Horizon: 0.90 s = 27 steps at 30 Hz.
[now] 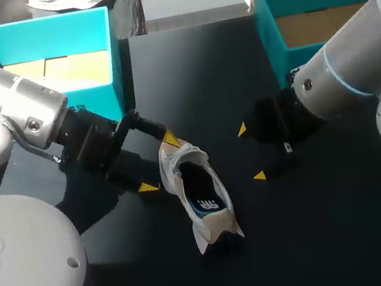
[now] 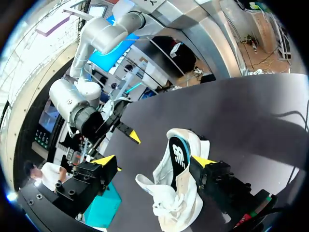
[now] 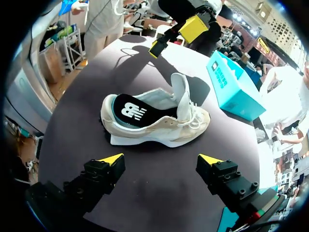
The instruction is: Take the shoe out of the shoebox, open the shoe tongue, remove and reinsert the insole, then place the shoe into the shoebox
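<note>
Scene: a pale sneaker (image 1: 198,192) lies on its sole in the middle of a black counter (image 1: 187,78), between two robot arms.
Shoeboxes: two open teal shoeboxes stand at the far edge, the left shoebox (image 1: 96,96) and the right shoebox (image 1: 268,29). The sneaker is in neither.
Left hand: the left hand (image 1: 159,163) has its fingers spread wide at the sneaker's lace end, with neither yellow tip touching it. It clamps nothing.
Right hand: the right hand (image 1: 250,153) is just beside the sneaker, fingers apart and holding nothing.
Done so far: the sneaker is out of its box. The tongue (image 3: 182,94) stands pulled up and open.
Insole: the dark insole (image 1: 201,188) lies inside the sneaker. Whether it has been taken out and put back cannot be told.
Left to do: at least returning the sneaker to a shoebox.
Head view only: both shoeboxes and both arms together.
Right wrist view only: the sneaker side-on, showing the raised tongue plainly.
Left wrist view only: the sneaker beyond its own fingers and touching neither.
</note>
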Each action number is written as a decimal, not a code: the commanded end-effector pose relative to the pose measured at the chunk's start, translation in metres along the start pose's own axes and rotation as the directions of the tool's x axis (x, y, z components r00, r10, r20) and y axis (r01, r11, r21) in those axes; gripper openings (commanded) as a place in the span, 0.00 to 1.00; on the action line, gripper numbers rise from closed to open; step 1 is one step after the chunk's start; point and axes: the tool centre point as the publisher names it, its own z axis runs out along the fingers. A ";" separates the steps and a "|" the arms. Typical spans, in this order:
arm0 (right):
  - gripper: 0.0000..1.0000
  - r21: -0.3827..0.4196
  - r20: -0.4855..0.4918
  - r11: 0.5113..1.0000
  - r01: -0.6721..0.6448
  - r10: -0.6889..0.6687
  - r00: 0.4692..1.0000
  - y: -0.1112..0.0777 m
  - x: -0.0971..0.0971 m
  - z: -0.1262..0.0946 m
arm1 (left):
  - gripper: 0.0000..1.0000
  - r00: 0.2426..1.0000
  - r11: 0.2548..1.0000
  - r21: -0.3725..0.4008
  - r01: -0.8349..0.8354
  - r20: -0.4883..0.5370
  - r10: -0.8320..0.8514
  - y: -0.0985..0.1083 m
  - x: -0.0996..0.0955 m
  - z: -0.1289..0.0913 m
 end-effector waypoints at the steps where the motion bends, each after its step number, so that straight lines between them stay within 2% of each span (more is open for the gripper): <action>1: 1.00 -0.055 -0.062 0.998 0.004 -0.007 0.998 -0.019 -0.006 -0.095 | 1.00 0.995 1.000 0.008 0.001 -0.101 0.000 0.003 -0.003 -0.001; 4: 1.00 -0.049 -0.107 0.999 -0.001 -0.005 0.994 -0.023 -0.012 -0.120 | 1.00 0.995 1.000 0.008 0.001 -0.101 0.000 0.003 -0.003 -0.001; 6: 1.00 -0.035 -0.073 0.999 -0.035 0.032 0.997 -0.025 -0.017 -0.136 | 1.00 0.992 1.000 0.009 0.020 -0.128 -0.018 0.003 -0.004 -0.001; 13: 1.00 -0.035 -0.073 0.999 -0.035 0.032 0.997 -0.025 -0.017 -0.136 | 1.00 0.938 0.999 -0.023 -0.025 -0.348 0.015 0.010 -0.015 -0.007; 16: 1.00 -0.035 -0.073 0.999 -0.035 0.032 0.997 -0.025 -0.017 -0.136 | 0.22 0.902 0.998 -0.016 -0.057 -0.430 0.045 0.010 -0.018 -0.006; 17: 1.00 -0.035 -0.073 0.999 -0.035 0.032 0.997 -0.025 -0.017 -0.136 | 0.07 0.888 0.997 -0.025 -0.069 -0.458 0.050 0.010 -0.019 -0.005; 18: 1.00 -0.035 -0.073 0.999 -0.035 0.032 0.997 -0.025 -0.017 -0.136 | 0.00 0.875 0.996 -0.019 -0.082 -0.480 0.062 0.010 -0.019 -0.003; 21: 1.00 -0.035 -0.073 0.999 -0.035 0.032 0.997 -0.025 -0.017 -0.136 | 0.00 0.854 0.994 0.004 -0.106 -0.513 0.093 0.005 -0.017 0.004; 25: 1.00 -0.035 -0.073 0.999 -0.035 0.032 0.997 -0.025 -0.017 -0.136 | 0.00 0.819 0.991 -0.044 -0.126 -0.568 0.079 0.007 -0.008 0.021; 27: 1.00 -0.035 -0.073 0.999 -0.035 0.032 0.997 -0.025 -0.017 -0.136 | 0.00 0.811 0.991 -0.034 -0.127 -0.579 0.084 0.005 -0.005 0.029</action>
